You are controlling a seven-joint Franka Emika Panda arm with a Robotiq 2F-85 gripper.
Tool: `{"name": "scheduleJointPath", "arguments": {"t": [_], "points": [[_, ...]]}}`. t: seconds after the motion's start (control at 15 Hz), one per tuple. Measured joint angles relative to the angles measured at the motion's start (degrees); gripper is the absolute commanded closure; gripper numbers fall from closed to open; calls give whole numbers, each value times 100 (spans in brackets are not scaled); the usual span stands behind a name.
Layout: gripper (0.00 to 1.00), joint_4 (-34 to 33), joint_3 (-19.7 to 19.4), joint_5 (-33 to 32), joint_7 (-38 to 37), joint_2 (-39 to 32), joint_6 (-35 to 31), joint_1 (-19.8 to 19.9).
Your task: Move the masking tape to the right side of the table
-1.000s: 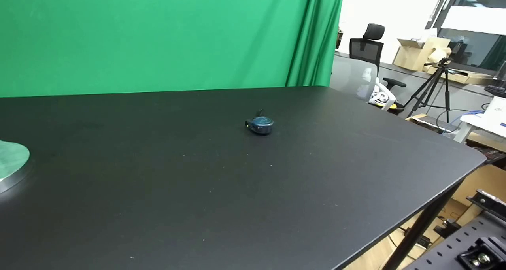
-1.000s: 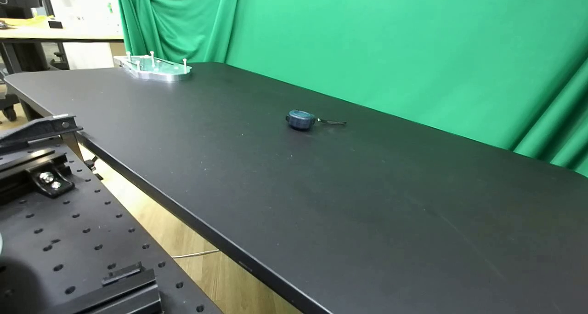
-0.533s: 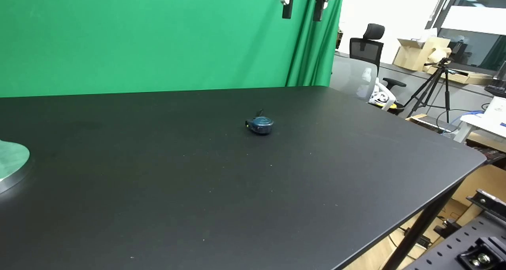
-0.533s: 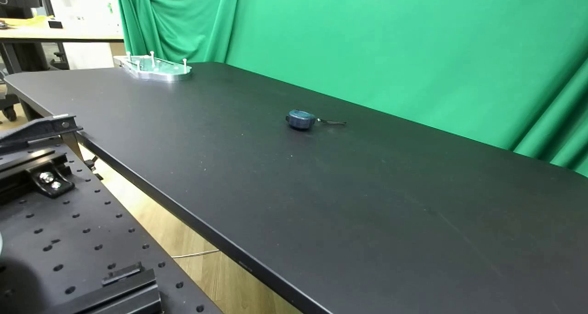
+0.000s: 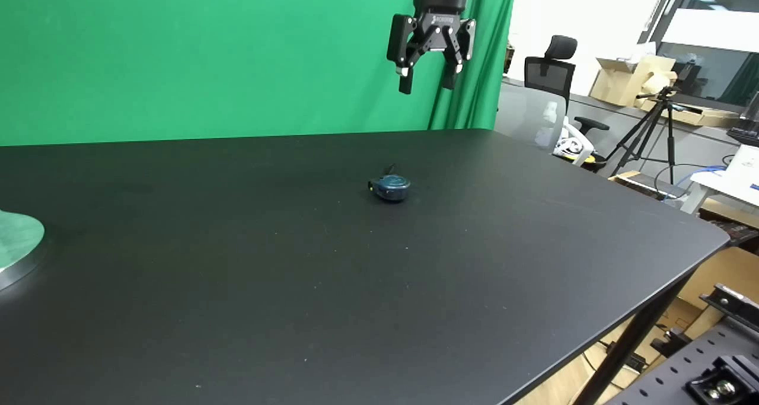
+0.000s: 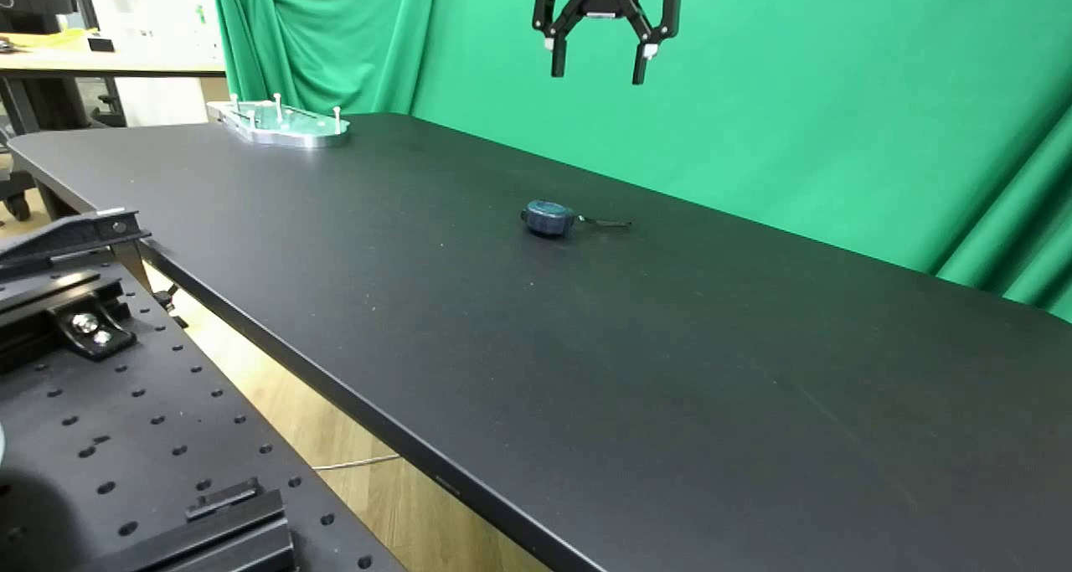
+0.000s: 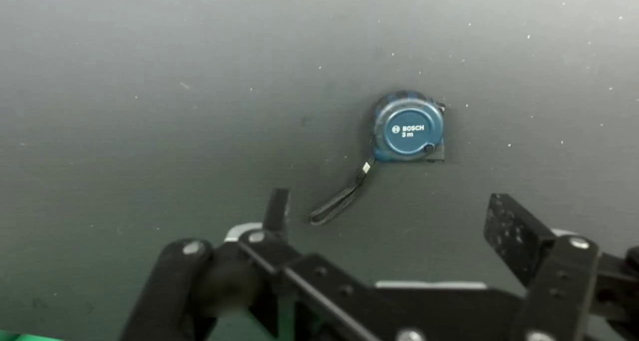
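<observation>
Matte blk counter (image 5: 296,286) stretches across both exterior views. Grn curtain (image 5: 225,55) hangs along its far side. Dk perforated plate (image 6: 167,388) sits beside the counter in an exterior view, gap b/w the two. Pale-grn slab (image 6: 293,140) w/ upright pegs (image 6: 337,121) rests at the counter's far end in an exterior view. Blk hand (image 6: 598,74) hangs above the counter, pointing down, fingers (image 7: 516,238) spread well apart. Dk blue tape measure (image 7: 409,131), marked BOSCH, lies flat on the counter, lower than the hand & well apart from the slab; in wrist view it's past the fingertips, in line w/ the space b/w them. Blk strap (image 7: 350,190) trails from one corner, tiny pale band (image 7: 366,168) near the case.
</observation>
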State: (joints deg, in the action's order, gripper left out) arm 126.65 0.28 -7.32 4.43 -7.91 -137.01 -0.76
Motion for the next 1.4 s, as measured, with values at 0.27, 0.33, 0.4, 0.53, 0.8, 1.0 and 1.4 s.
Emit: {"name": "scheduleJointPath", "arguments": {"t": [0.27, 0.33, 0.4, 0.53, 0.8, 1.0, 1.4], "points": [[0, 97, 8, -17, -105, -75, -158, -48], [0, 97, 8, -18, -106, -73, -159, -48], [0, 97, 8, -18, -106, -73, -160, -48], [0, 97, 7, 2, -61, -86, -172, -41], [0, 88, 7, 236, 245, -316, -196, -5], [0, 56, 11, 422, 547, -641, -230, 17], [0, -50, 51, 466, 826, -1246, -421, 34]]}}
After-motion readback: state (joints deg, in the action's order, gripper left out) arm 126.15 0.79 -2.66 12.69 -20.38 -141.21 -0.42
